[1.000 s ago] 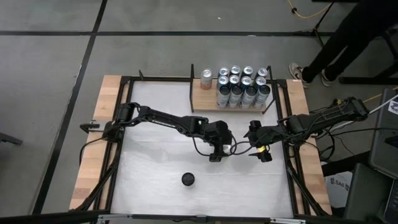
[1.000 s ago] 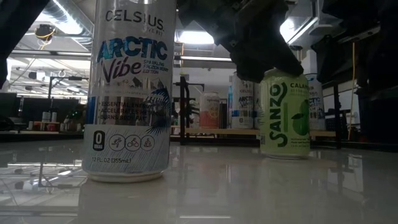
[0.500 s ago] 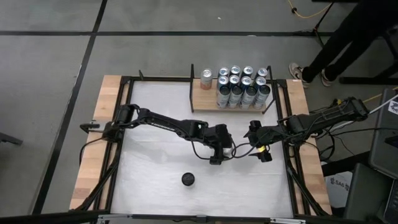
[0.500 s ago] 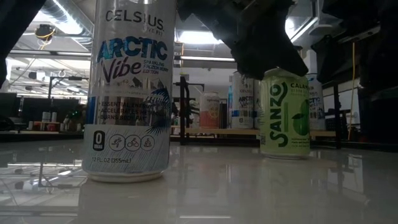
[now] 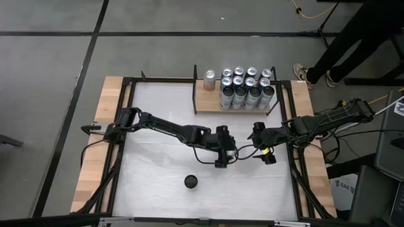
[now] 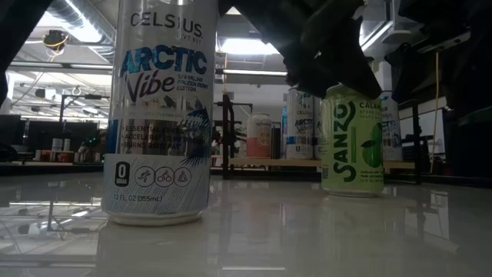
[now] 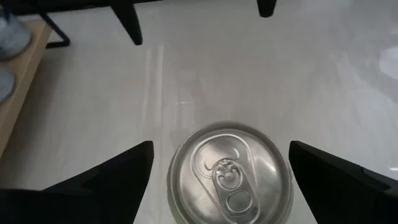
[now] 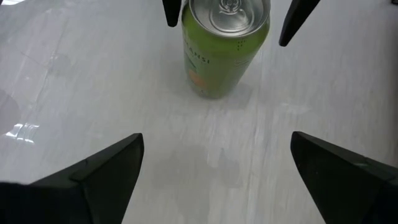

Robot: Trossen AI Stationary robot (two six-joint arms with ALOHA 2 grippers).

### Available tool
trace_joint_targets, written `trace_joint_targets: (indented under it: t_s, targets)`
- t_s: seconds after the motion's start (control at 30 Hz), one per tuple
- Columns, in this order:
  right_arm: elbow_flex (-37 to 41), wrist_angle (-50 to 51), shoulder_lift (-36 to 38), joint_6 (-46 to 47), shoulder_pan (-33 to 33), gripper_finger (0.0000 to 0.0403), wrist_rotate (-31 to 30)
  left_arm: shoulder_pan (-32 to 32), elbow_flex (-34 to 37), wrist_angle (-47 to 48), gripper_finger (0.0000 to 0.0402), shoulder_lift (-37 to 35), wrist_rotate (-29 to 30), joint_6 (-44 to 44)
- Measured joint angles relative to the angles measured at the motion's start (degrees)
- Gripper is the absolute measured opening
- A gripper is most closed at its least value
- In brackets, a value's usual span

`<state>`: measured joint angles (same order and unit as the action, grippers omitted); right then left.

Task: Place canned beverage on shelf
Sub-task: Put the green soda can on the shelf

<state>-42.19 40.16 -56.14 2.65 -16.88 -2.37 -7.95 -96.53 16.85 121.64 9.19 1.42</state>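
Both spread fingers [image 7: 106, 180] of left hand [image 7: 227, 180] clear of green can [image 7: 229, 174].

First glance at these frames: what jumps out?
The left gripper hangs open right over a green can mid-table, fingers either side of it, not touching. The shelf at the table's far edge is already packed with cans. One lone can stands near the front.

Left pincer [image 5: 219, 156] and right pincer [image 5: 260, 146] both agape, mid-table.
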Motion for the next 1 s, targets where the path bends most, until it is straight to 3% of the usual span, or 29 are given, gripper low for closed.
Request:
trace_joint_targets:
  t_s: [0.27,0.7,1.0]
  targets:
    - [0.0,0.0,0.0,0.0,0.0,0.0395,0.0,-0.1,0.0,0.1,0.0364,0.0,1.1,5.6]
    - [0.0,0.0,0.0,0.0,0.0,0.0395,0.0,-0.3,0.0,0.5,0.0364,0.0,0.8,5.7]
    - [0.0,0.0,0.0,0.0,0.0,0.0395,0.0,-2.5,0.0,0.7,0.0364,0.0,8.2,10.5]
